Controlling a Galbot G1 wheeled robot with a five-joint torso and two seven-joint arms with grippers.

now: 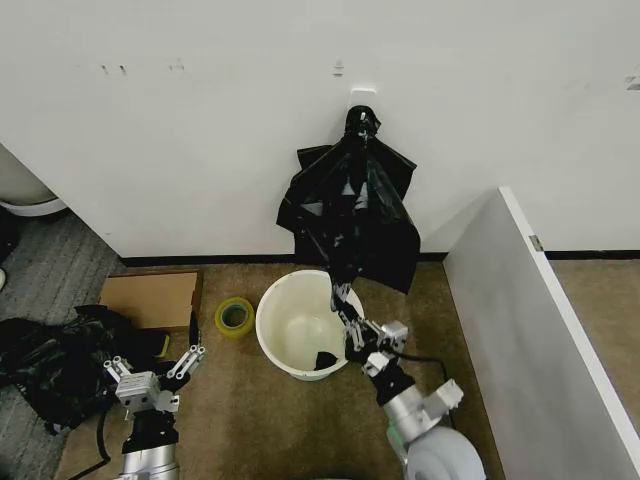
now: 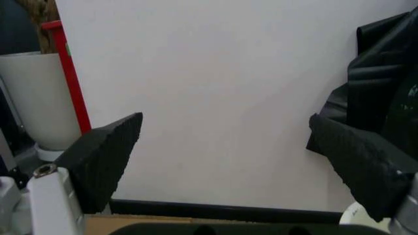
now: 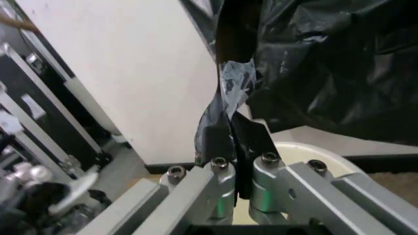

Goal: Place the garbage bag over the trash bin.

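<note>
The cream-white trash bin [image 1: 290, 322] stands on the carpet below a bunch of black bags [image 1: 352, 205] hanging from a wall hook. One twisted strand of glossy black garbage bag [image 1: 340, 278] runs down from the bunch to my right gripper [image 1: 347, 320], which is shut on it above the bin's right rim. The right wrist view shows the garbage bag strand [image 3: 230, 93] pinched between the dark fingers [image 3: 212, 139], with the bin's rim [image 3: 307, 149] just behind. My left gripper [image 1: 152, 372] sits low at the left, open and holding nothing; its fingers [image 2: 104, 156] face the white wall.
A yellow tape roll [image 1: 234, 316] and a flat cardboard box [image 1: 150, 298] lie left of the bin. A bulky black heap [image 1: 50, 365] fills the floor at far left. A grey partition [image 1: 520, 330] closes off the right. A small dark lump [image 1: 322, 360] lies inside the bin.
</note>
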